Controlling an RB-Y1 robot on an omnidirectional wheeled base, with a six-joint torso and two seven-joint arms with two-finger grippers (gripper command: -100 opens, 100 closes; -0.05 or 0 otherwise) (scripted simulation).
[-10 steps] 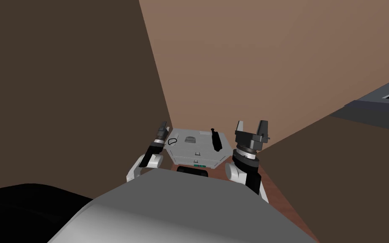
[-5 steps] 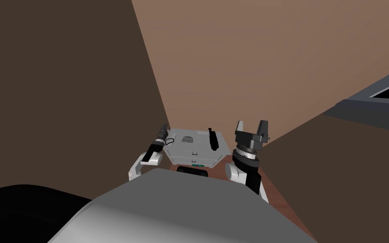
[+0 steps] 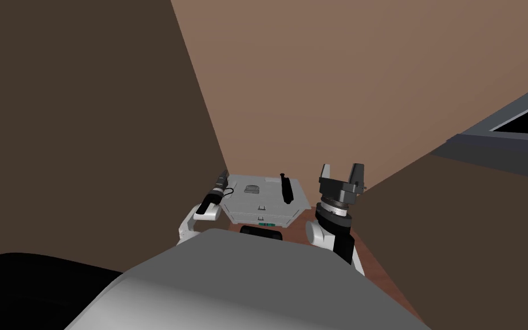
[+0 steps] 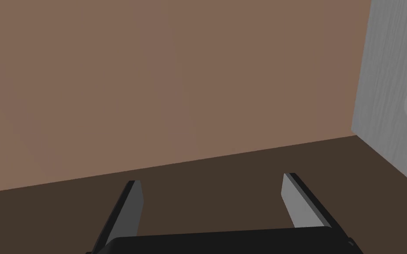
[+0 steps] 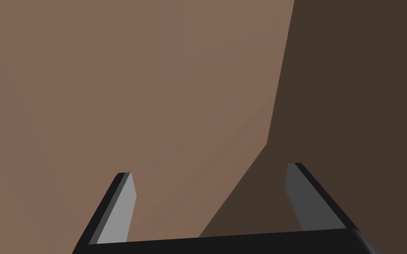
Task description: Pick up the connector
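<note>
Connector, best I can tell, is the small grey piece sitting mid-top on the light grey cabinet right in front of me. It's tiny from the head cam, so no detail. It lies between a thin black wire loop on its left and a long black tool on its right, apart from both. Left gripper hangs just beside the cabinet's left corner, close to the loop, fingers spread with nothing between them. Right gripper is raised off the right corner, spread wide too, holding nothing.
</note>
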